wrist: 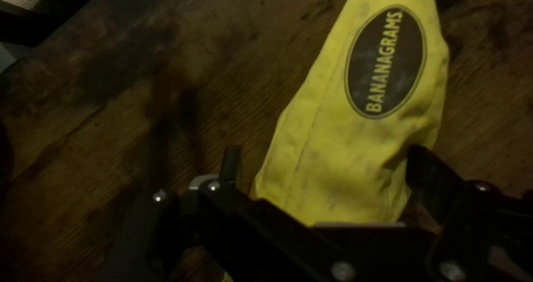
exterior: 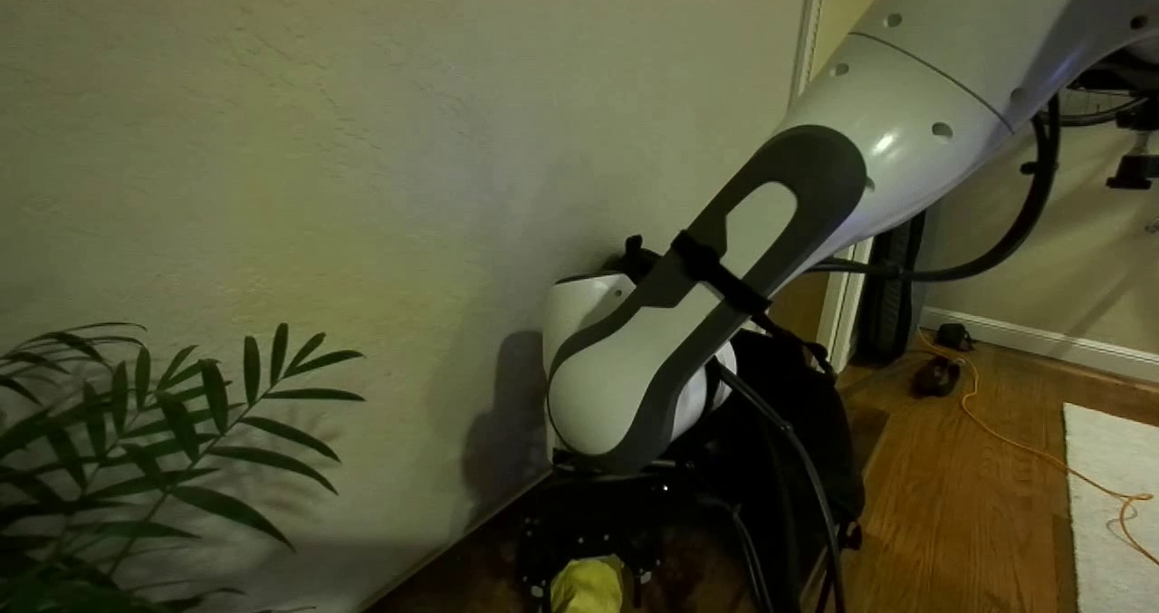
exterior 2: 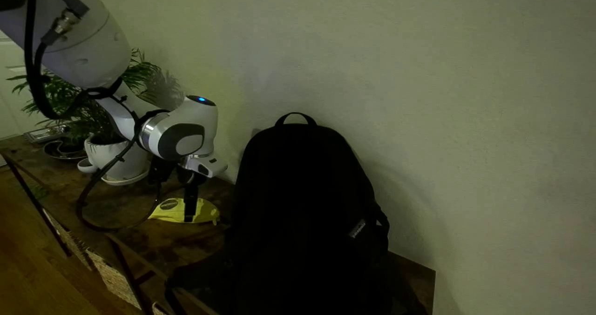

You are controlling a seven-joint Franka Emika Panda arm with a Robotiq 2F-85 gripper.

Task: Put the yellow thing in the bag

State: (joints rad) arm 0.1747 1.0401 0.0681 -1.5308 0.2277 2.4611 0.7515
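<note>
1. The table (exterior 2: 186, 243) has a dark, blotchy wooden top and a black frame, and stands along a pale, rough-textured wall (exterior 2: 465, 96).
2. On that top lies the yellow pouch (wrist: 354, 136), between the white pot (exterior 2: 116, 159) and the bag (exterior 2: 302, 203); its oval label (wrist: 385, 61) reads BANANAGRAMS.
3. The gripper (wrist: 325, 163) points down at the pouch, its fingers (wrist: 431, 178) spread apart — one dents the cloth, while wood shows between the other and the pouch.
4. The bag, black, stands upright on the table near the wall, a handle (exterior 2: 295, 116) on top; its front is too dark to make out.
5. A plant (exterior 2: 139, 75) grows from the pot, which sits on a saucer (exterior 2: 125, 180).
6. The floor (exterior: 951, 477) is brown wood — an orange cord (exterior: 1023, 453) crosses it onto a pale rug (exterior: 1114, 468).
7. The light is dim; shadows fall on the wall beside the arm (exterior: 616, 396) and bag.
</note>
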